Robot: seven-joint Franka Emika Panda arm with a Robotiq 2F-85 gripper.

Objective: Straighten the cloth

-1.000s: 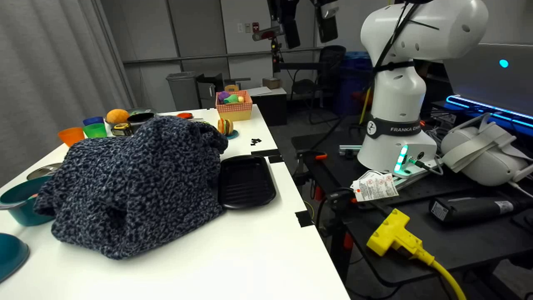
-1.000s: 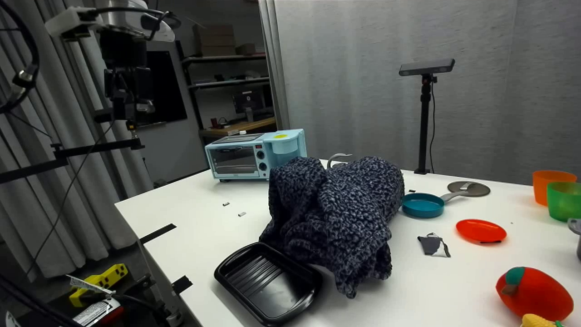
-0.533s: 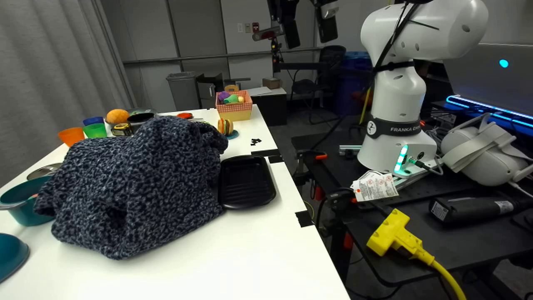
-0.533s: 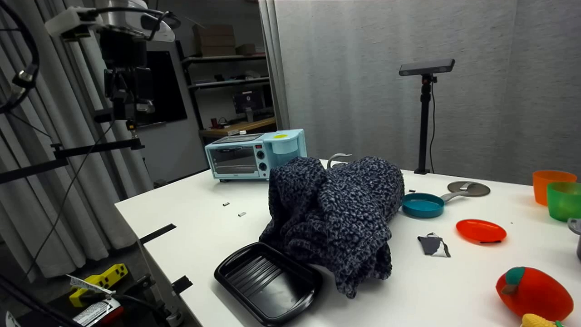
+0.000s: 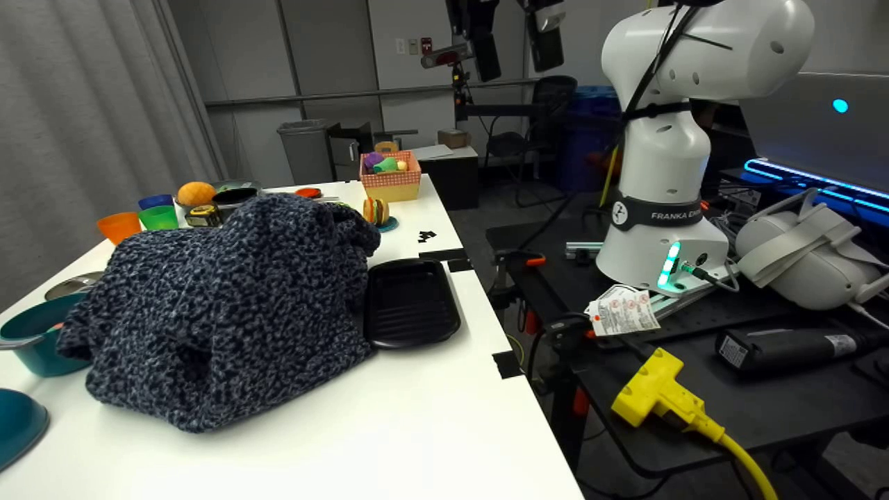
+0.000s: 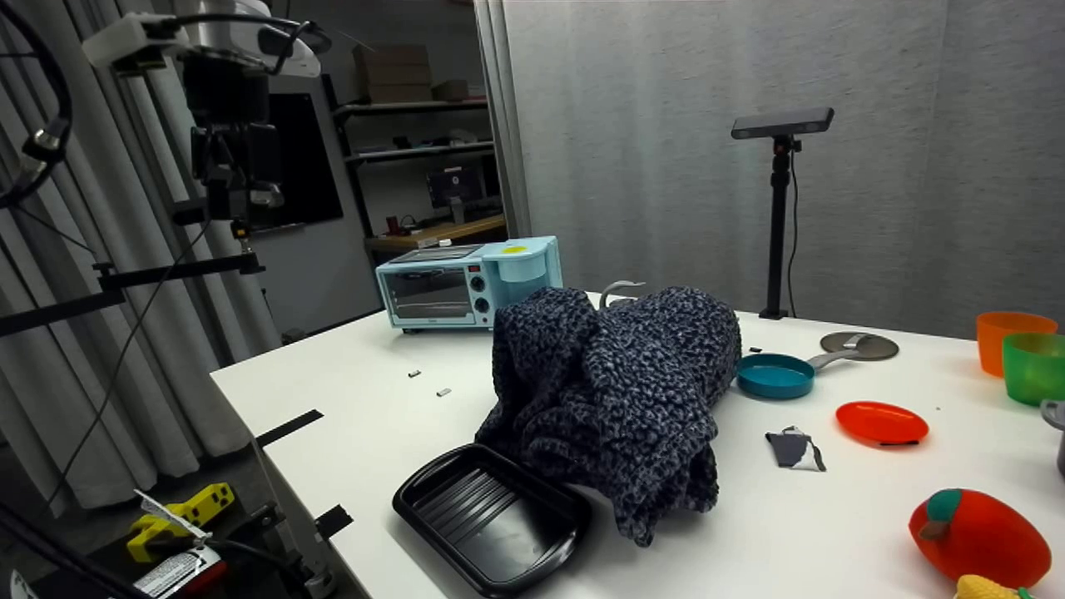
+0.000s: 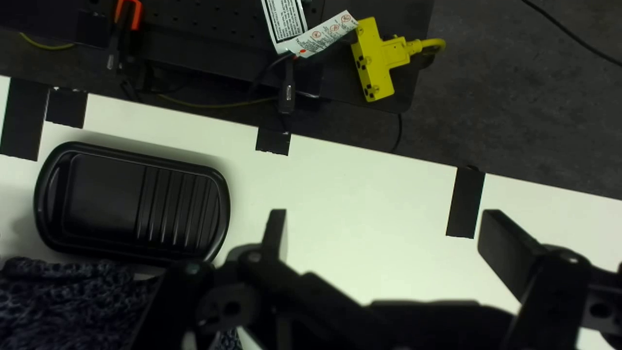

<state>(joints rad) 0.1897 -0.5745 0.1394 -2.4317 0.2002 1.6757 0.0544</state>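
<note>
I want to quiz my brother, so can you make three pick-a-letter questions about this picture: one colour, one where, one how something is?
1. What colour is the oven?
A) red
B) yellow
C) light blue

2. Where is the tray?
A) in the oven
B) beside the cloth
C) on top of the cloth

3. How is the gripper?
A) open
B) shut
C) gripping the tray

Right letters:
1 C: its light blue body shows in an exterior view.
2 B: both exterior views show it next to the cloth.
3 A: its jaws stand wide apart in the wrist view.
</note>
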